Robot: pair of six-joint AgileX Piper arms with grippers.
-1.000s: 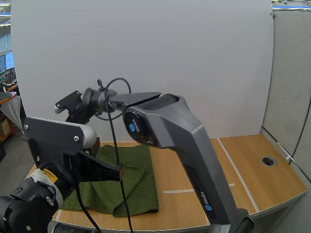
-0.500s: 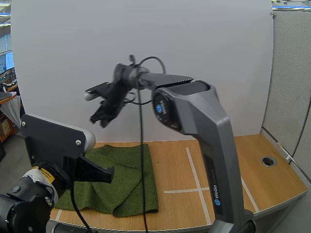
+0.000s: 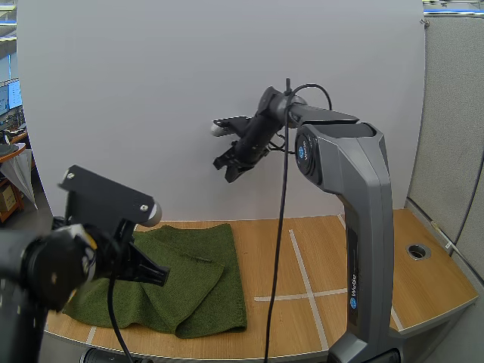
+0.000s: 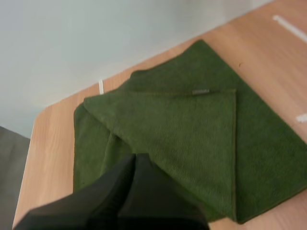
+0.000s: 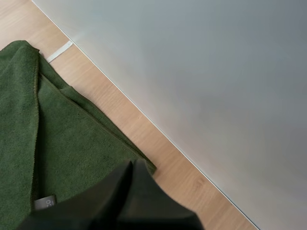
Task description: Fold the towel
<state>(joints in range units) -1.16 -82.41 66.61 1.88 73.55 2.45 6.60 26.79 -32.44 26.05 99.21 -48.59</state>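
The left fingers (image 4: 128, 184) lie pressed together as one matte black wedge with a thin seam down the middle and nothing between them. Their roots are cut off at the frame edge. They hang over the near part of the towel (image 4: 192, 129) and hide a stretch of its border. In the high view the left arm is smeared by motion. The left fingers (image 3: 147, 271) read there as little more than a dark shape over the towel's (image 3: 200, 291) left half, and they cover only a small part of that side of the cloth.

The right fingers (image 5: 129, 191) are likewise closed on nothing, a single dark wedge above the towel (image 5: 72, 158) near its back edge. Seen from above, the right fingers (image 3: 231, 166) are raised high over the desk (image 3: 287, 249), well apart from the cloth.

The towel is dark green with a soft, nappy pile and lies on the left part of the pale wooden desk. One corner is turned over into a broad triangular flap. A small grey label (image 4: 201, 91) sits on the flap's edge, its print too small to read. White tape lines (image 3: 300, 261) cross the desk just beside the towel.
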